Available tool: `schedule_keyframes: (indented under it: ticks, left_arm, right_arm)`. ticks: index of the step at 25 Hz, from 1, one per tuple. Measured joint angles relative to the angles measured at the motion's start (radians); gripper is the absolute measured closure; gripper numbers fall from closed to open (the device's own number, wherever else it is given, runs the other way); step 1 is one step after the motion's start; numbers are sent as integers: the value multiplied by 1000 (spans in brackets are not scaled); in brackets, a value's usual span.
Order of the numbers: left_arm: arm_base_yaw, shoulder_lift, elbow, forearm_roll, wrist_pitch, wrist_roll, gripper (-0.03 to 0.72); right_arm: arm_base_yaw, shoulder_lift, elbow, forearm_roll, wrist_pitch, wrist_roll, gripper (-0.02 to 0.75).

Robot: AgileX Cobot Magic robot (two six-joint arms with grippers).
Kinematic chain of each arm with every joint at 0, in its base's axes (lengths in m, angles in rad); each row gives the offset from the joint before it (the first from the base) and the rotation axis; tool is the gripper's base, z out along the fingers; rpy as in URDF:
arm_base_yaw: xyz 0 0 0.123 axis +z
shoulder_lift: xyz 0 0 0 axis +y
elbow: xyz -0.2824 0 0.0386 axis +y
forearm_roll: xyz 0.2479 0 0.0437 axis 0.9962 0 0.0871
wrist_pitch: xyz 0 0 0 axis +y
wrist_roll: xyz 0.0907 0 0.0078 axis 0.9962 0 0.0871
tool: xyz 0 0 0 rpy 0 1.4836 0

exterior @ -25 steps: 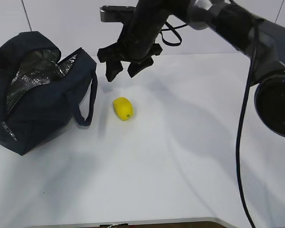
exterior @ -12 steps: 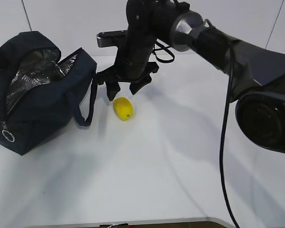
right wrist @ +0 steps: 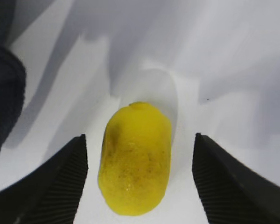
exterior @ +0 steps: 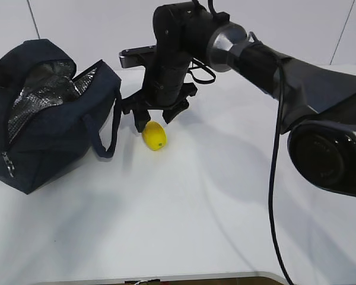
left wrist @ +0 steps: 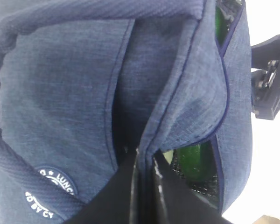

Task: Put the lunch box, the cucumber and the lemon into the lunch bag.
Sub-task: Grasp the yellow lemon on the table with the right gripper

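Since the earlier frame, right gripper (exterior: 153, 119) had descended over the lemon (exterior: 154, 135), fingers (right wrist: 60, 182) spread wide, gripping nothing. Lemon lay on the table (exterior: 225, 208) beside the lunch bag (exterior: 47, 119); cucumber (left wrist: 194, 161) appeared inside. Left gripper (left wrist: 144, 186) pinched the bag's fabric. Lunch box unseen.

I see a white table (exterior: 213, 202) carrying everything here. On its far left sits the dark navy lunch bag (exterior: 44, 119), its top gaping so the silver foil lining shows, one loop handle (exterior: 107, 127) drooping down its right side onto the tabletop. Just right of that handle, the yellow lemon (exterior: 154, 135) lies on the bare white surface, apart from the bag. From my right wrist camera the lemon (right wrist: 135, 158) rests lengthwise on the table.
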Motion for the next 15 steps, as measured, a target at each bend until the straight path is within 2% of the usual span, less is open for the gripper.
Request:
schedule_keyframes:
  ticks: [4,15]
  left_arm:
    - [0,0,0,0,0,0,703]
    - [0,0,0,0,0,0,703]
  right_arm:
    - [0,13,0,0,0,0,165]
    - [0,56,0,19,0,0,176]
